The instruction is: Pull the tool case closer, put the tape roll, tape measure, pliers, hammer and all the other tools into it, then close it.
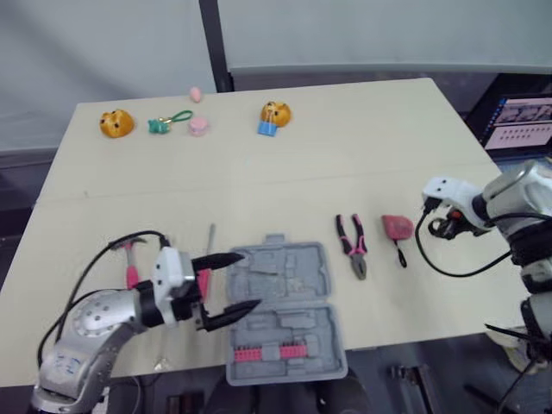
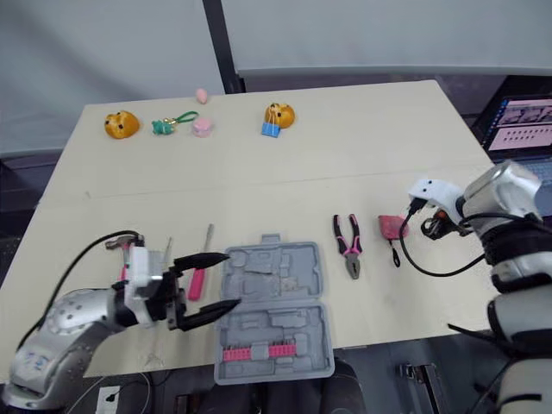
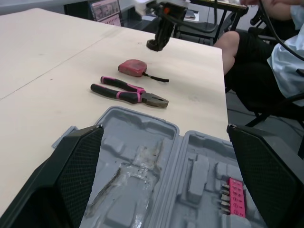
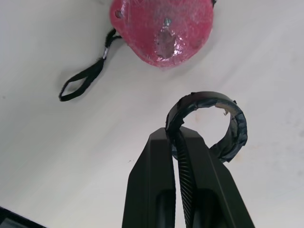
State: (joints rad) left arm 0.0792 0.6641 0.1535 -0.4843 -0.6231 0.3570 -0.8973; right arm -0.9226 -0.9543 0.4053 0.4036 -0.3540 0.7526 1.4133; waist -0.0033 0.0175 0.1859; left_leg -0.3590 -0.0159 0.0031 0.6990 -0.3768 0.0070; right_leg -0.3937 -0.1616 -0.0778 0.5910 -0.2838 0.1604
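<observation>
Head view: tool case (image 1: 297, 267) lying open near-centre, left of right gripper (image 1: 438, 226); left gripper (image 1: 250, 280) gaping at its left edge | Left wrist: fingers (image 3: 71, 175) standing wide over case | Right wrist: right gripper pinching tape roll (image 4: 237, 128) wall, tape measure (image 4: 161, 28) lying just beside.

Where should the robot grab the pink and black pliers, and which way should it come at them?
Grip the pink-and-black pliers across both handles, just behind the pivot, where the handles sit close together. They lie flat on the beige table, and the handles point away from the robot and spread apart further out. So it is probably best to come straight down from above and squeeze across them.
</observation>
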